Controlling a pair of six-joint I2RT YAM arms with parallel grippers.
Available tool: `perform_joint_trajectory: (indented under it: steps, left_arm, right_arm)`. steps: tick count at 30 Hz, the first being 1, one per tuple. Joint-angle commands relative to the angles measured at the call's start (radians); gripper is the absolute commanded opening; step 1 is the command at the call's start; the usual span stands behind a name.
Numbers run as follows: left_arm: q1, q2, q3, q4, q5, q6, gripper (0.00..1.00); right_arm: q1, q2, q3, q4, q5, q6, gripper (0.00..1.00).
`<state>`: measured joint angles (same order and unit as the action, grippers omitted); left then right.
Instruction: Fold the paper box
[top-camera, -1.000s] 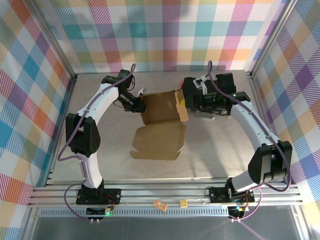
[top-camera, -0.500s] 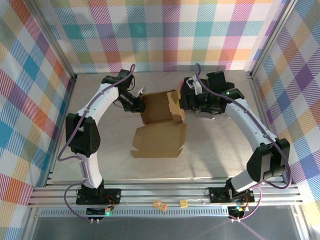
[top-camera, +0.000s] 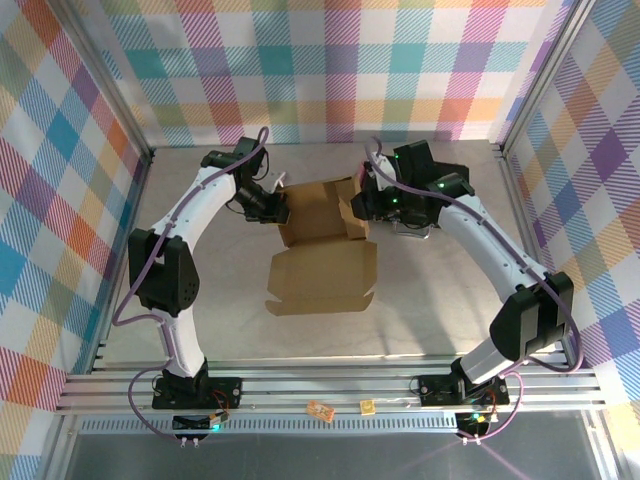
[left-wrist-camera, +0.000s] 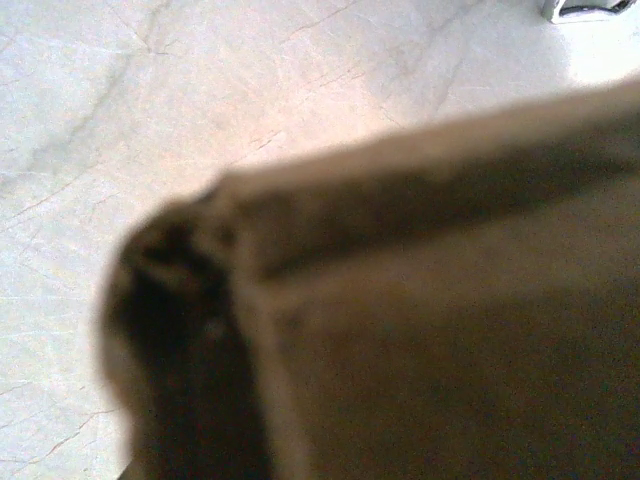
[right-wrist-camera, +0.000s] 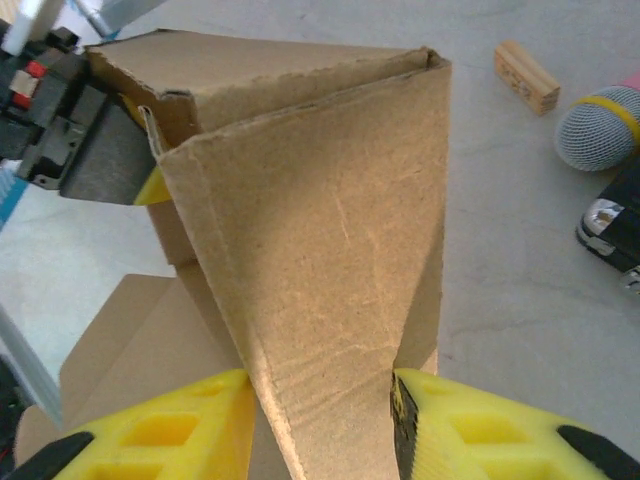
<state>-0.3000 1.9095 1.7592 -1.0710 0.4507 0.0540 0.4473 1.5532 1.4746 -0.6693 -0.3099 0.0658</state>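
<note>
The paper box (top-camera: 322, 277) is brown corrugated cardboard lying mid-table, its lid panel flat toward me and its far walls raised (top-camera: 318, 208). My left gripper (top-camera: 273, 208) is at the raised left wall, shut on that corner; in the right wrist view its dark body with a yellow pad (right-wrist-camera: 95, 150) pinches the box edge. The left wrist view is a blur of brown cardboard (left-wrist-camera: 440, 330) right against the lens. My right gripper (right-wrist-camera: 320, 425) has both yellow fingers (right-wrist-camera: 150, 435) pressed on the sides of the folded right side flap (right-wrist-camera: 320, 230), which stands upright.
A small wooden block (right-wrist-camera: 527, 77), a grey-headed microphone with a yellow band (right-wrist-camera: 600, 125) and a black object with metal fittings (right-wrist-camera: 612, 228) lie on the table right of the box. Two small tags (top-camera: 320, 410) rest on the front rail.
My right gripper has moved left with the side flap, swinging it inward over the box's right edge, and its jaws have narrowed onto it. The left gripper kept its hold.
</note>
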Motion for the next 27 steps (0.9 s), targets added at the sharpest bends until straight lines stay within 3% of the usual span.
perform_joint_trajectory:
  steps: [1,12,18,23,27]
  left_arm:
    - [-0.016,-0.058,0.017,0.007,0.040,-0.010,0.00]
    - [-0.024,-0.063,0.019,0.011,0.032,-0.022,0.00]
    - [-0.028,-0.063,0.011,0.017,0.014,-0.032,0.00]
    - [-0.034,-0.048,0.027,-0.009,-0.038,-0.050,0.00]
    - [-0.045,-0.042,0.037,-0.025,-0.063,-0.061,0.00]
  right_arm:
    - [0.030,0.029,0.031,-0.028,0.098,-0.010,0.38]
    - [0.121,0.123,0.126,-0.093,0.321,0.007,0.20]
    - [0.175,0.196,0.190,-0.158,0.508,0.059,0.00]
    - [0.219,0.255,0.265,-0.236,0.711,0.106,0.00]
    - [0.232,0.286,0.307,-0.285,0.776,0.144,0.00]
